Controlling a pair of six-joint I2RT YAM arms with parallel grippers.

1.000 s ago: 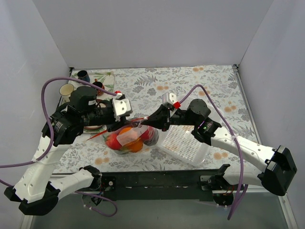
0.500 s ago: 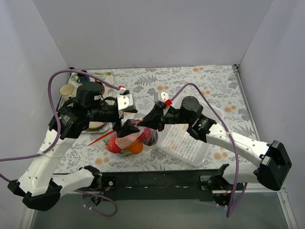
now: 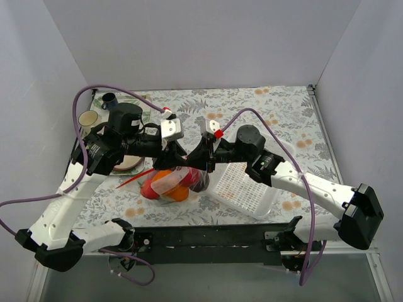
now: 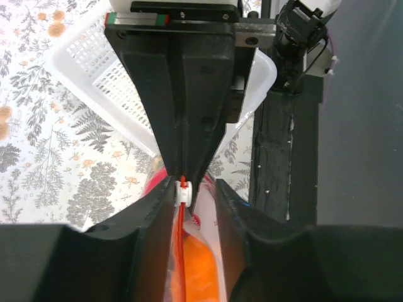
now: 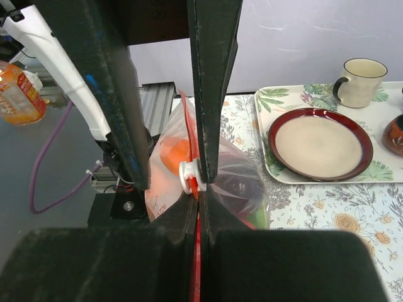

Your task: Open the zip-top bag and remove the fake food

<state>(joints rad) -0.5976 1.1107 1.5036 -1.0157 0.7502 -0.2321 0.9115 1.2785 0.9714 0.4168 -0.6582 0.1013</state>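
Clamping hard on the orange-red zip strip [image 4: 181, 245] of the zip-top bag [image 3: 162, 184], right tool [image 5: 197, 200] pinched tight at the white slider [image 5: 187, 176]; left tool [image 4: 191, 192] facing it, fingers [image 5: 119, 113] parted and straddling the bag's mouth, contact with the plastic impossible to judge. Packed inside: fake food [image 5: 173, 154], orange, red and dark pieces crowding the bag, just left of the white mesh basket [image 3: 242, 189] near the front edge of the table [image 3: 252, 107]. Tray [image 5: 378, 173] with plate [image 5: 320, 143] and mug [image 5: 360, 82] well apart at far left, patterned tabletop stretching back to the wall [image 3: 201, 44].
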